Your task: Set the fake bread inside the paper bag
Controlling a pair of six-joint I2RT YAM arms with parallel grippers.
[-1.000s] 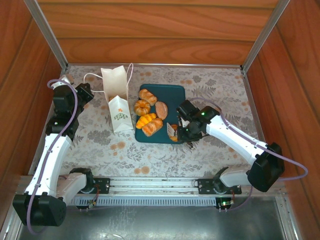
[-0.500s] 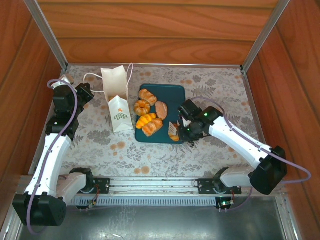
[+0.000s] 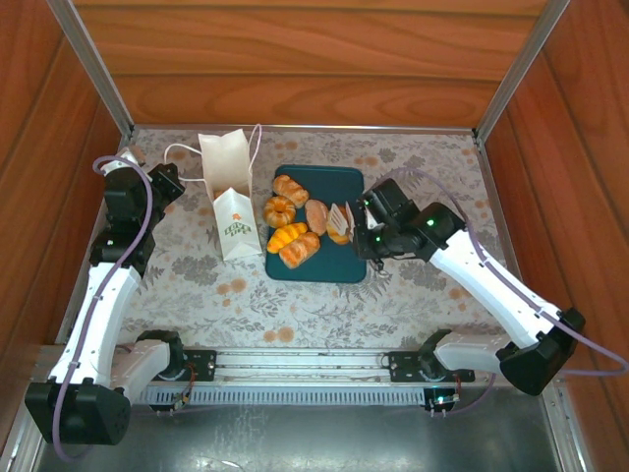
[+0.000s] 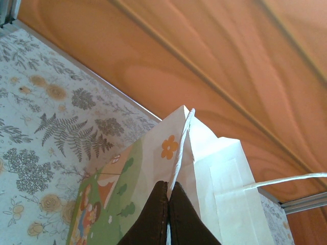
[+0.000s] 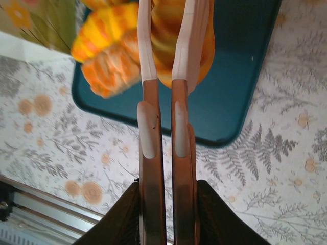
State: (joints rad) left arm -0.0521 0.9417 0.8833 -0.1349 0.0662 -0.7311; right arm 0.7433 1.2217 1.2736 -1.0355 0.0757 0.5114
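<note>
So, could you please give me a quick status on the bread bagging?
Left gripper shut on paper bag handle. Right gripper shut on tongs holding one pastry, over teal tray. Five pastries on tray, between it and bag.

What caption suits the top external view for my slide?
Left pincer grips the handle of the paper bag while right pincer holds tongs gripping an orange pastry over the teal tray.

Right gripper (image 3: 340,221) tightened on tongs gripping orange pastry (image 5: 164,41), lifted off tray (image 3: 339,182)
</note>
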